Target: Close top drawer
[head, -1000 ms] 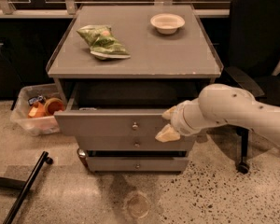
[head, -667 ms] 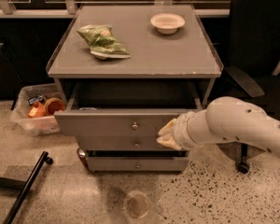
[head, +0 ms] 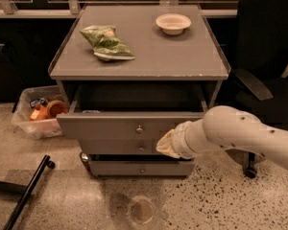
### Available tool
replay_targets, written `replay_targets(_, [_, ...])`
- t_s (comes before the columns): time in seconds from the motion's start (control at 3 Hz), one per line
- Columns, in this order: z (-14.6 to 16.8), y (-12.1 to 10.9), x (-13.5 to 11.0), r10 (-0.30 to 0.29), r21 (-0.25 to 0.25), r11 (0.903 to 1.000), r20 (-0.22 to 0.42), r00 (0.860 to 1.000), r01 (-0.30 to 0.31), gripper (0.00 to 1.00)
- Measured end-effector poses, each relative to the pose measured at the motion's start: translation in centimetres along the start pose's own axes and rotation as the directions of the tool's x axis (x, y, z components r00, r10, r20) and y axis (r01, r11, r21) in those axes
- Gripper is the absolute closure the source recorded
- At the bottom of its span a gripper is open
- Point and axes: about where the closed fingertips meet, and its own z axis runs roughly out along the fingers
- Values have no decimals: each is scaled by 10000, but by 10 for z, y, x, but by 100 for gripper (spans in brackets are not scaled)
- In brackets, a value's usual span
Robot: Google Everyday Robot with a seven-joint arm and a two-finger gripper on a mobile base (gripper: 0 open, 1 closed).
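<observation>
The top drawer (head: 110,127) of a grey cabinet stands pulled out, its flat front showing one small round knob (head: 139,128) at centre and a dark grey interior behind it. My gripper (head: 164,145) is at the end of the white arm that reaches in from the right. It sits low against the right part of the drawer front, just right of the knobs, overlapping the drawer front below. Its fingers are hidden in a cream-coloured cover.
Two shorter drawer fronts (head: 141,168) lie below. On the cabinet top (head: 182,56) lie a green snack bag (head: 105,42) and a white bowl (head: 173,23). A clear bin (head: 26,123) of items stands at left, a black office chair (head: 264,56) at right, a black bar (head: 26,195) on the floor.
My arm has swung lower and further left along the drawer front, bringing the gripper closer to the knobs. The drawer's opening looks about the same.
</observation>
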Motion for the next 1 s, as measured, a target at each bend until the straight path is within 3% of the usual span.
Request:
replay_targets(0.67, [56,-63,3,62,138,9999,-172,9998,-60,100])
replay_targets(1.0, [71,-95,-2,-124,295,9995,-305,9995,133,81])
